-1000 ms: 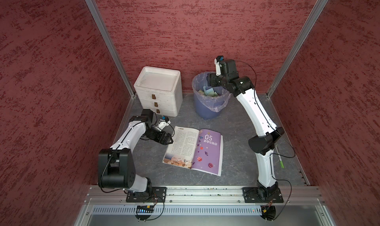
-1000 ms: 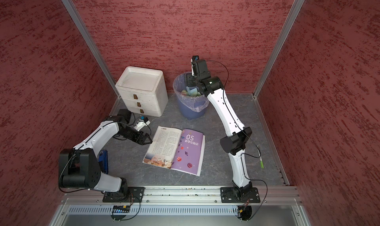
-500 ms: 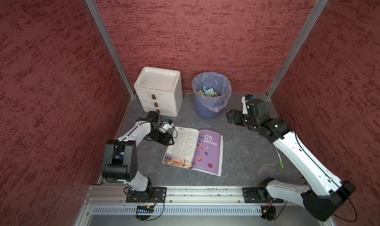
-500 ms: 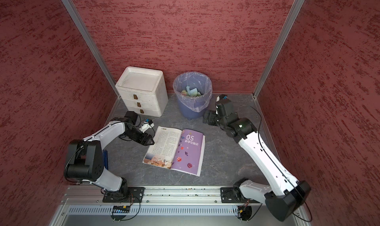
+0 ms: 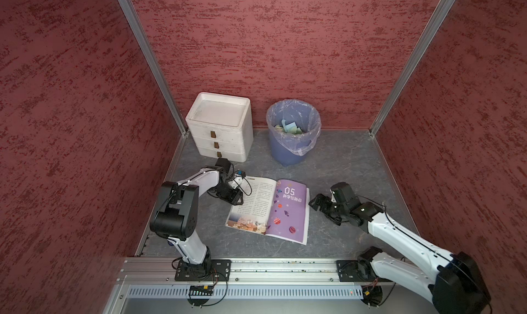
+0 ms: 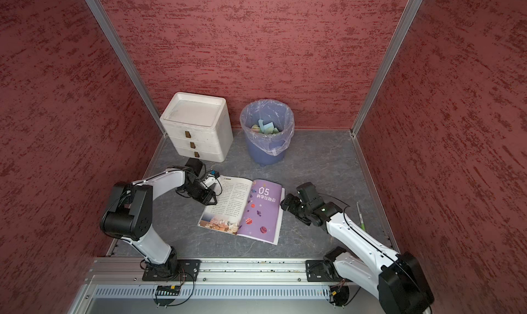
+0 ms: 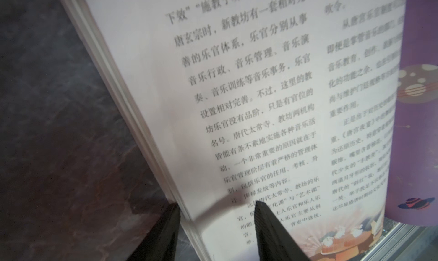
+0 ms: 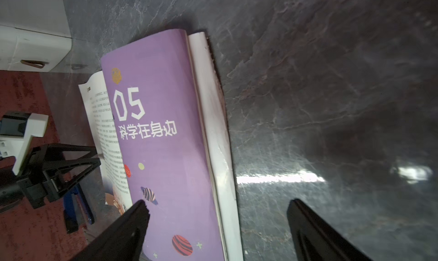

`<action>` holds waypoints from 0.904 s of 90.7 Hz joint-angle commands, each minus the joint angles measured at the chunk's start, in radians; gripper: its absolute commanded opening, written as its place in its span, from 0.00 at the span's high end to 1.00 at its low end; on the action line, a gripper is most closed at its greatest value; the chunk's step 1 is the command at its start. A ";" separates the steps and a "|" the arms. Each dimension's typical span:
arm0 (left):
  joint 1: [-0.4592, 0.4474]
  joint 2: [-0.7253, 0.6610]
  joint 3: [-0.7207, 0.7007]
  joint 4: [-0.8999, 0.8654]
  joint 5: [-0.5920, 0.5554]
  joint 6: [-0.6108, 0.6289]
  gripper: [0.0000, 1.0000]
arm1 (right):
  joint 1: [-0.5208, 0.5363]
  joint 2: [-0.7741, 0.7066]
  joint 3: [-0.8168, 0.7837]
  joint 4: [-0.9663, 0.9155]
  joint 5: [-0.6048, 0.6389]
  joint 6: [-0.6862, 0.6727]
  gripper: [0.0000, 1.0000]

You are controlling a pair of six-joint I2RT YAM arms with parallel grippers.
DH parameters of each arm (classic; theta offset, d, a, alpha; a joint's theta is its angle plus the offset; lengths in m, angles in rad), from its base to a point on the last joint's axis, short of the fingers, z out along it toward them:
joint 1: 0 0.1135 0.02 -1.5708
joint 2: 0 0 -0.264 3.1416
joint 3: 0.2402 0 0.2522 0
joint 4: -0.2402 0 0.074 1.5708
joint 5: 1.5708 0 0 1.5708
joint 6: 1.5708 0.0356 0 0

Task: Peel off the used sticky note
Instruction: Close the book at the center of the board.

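Observation:
An open book [image 5: 268, 209] lies flat mid-table, with a text page on the left and a purple "05" page [image 8: 161, 134] on the right. No sticky note shows on either page; it is out of view. My left gripper [image 7: 216, 206] is low at the book's left edge [image 5: 236, 201]. Its jaws are partly apart, one finger [image 7: 166, 226] beside the page stack and the other over the text page. My right gripper [image 8: 218, 204] is wide open just off the book's right edge [image 6: 286, 202], holding nothing.
A blue bin [image 5: 293, 147] with a plastic liner stands at the back and holds several coloured paper pieces. A white three-drawer unit [image 5: 219, 127] sits to its left. A green pen [image 6: 360, 217] lies near the right wall. Red walls enclose the table.
My right arm swung from over the bin down to the book's right edge, its jaws opening wide. My left gripper stayed at the book's left edge and its jaws narrowed.

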 commanded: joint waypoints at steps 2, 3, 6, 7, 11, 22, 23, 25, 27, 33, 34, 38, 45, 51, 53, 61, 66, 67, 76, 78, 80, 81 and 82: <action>-0.014 0.027 -0.022 0.031 -0.022 -0.004 0.48 | 0.012 0.039 -0.041 0.168 -0.057 0.070 0.04; -0.015 0.028 -0.021 0.031 -0.022 -0.002 0.49 | 0.012 0.044 -0.045 0.175 -0.058 0.072 0.04; -0.017 0.031 -0.022 0.031 -0.025 -0.001 0.49 | 0.011 0.057 -0.051 0.193 -0.063 0.078 0.04; -0.019 0.033 -0.021 0.030 -0.026 -0.001 0.50 | 0.012 0.062 -0.054 0.202 -0.064 0.081 0.04; -0.022 0.037 -0.020 0.028 -0.029 0.002 0.51 | 0.012 0.081 -0.067 0.230 -0.067 0.090 0.04; -0.027 0.043 -0.012 0.021 -0.028 0.001 0.53 | 0.012 0.130 -0.104 0.305 -0.070 0.123 0.04; -0.028 0.043 -0.011 0.021 -0.028 0.001 0.53 | 0.013 0.133 -0.109 0.313 -0.071 0.128 0.04; -0.029 0.043 -0.011 0.020 -0.026 0.001 0.54 | 0.013 0.145 -0.117 0.328 -0.075 0.136 0.04; -0.030 0.042 -0.010 0.018 -0.025 0.001 0.54 | 0.014 0.156 -0.122 0.350 -0.080 0.143 0.04; -0.035 0.041 -0.009 0.012 -0.022 0.003 0.55 | 0.017 0.188 -0.135 0.395 -0.090 0.161 0.05; -0.036 0.041 -0.008 0.012 -0.022 0.003 0.55 | 0.018 0.193 -0.136 0.401 -0.091 0.163 0.04; -0.038 0.042 -0.007 0.010 -0.021 0.004 0.56 | 0.022 0.215 -0.142 0.428 -0.096 0.172 0.05; -0.043 0.043 -0.006 0.004 -0.019 0.004 0.56 | 0.032 0.252 -0.150 0.481 -0.106 0.193 0.05; -0.045 0.043 -0.004 -0.001 -0.010 0.006 0.56 | 0.043 0.285 -0.152 0.535 -0.119 0.212 0.05; -0.044 0.043 -0.004 -0.002 -0.009 0.006 0.56 | 0.048 0.297 -0.152 0.554 -0.124 0.219 0.05; -0.047 0.045 -0.004 -0.004 -0.009 0.009 0.57 | 0.064 0.342 -0.153 0.655 -0.154 0.251 0.05; -0.047 0.043 -0.004 -0.006 -0.009 0.009 0.57 | 0.071 0.365 -0.155 0.729 -0.181 0.274 0.06; -0.047 0.043 -0.003 -0.006 -0.010 0.009 0.57 | 0.072 0.370 -0.155 0.739 -0.184 0.279 0.06; -0.047 0.042 -0.004 -0.007 -0.011 0.011 0.57 | 0.084 0.383 -0.154 0.859 -0.224 0.314 0.07; -0.047 0.042 -0.004 -0.008 -0.011 0.010 0.57 | 0.088 0.379 -0.151 0.873 -0.232 0.318 0.08; -0.047 0.041 -0.004 -0.009 -0.011 0.010 0.57 | 0.091 0.373 -0.148 0.884 -0.236 0.319 0.08; -0.047 0.040 -0.004 -0.009 -0.010 0.009 0.57 | 0.093 0.371 -0.145 0.887 -0.239 0.320 0.09; -0.047 0.040 -0.004 -0.010 -0.009 0.010 0.58 | 0.095 0.366 -0.141 0.888 -0.241 0.320 0.09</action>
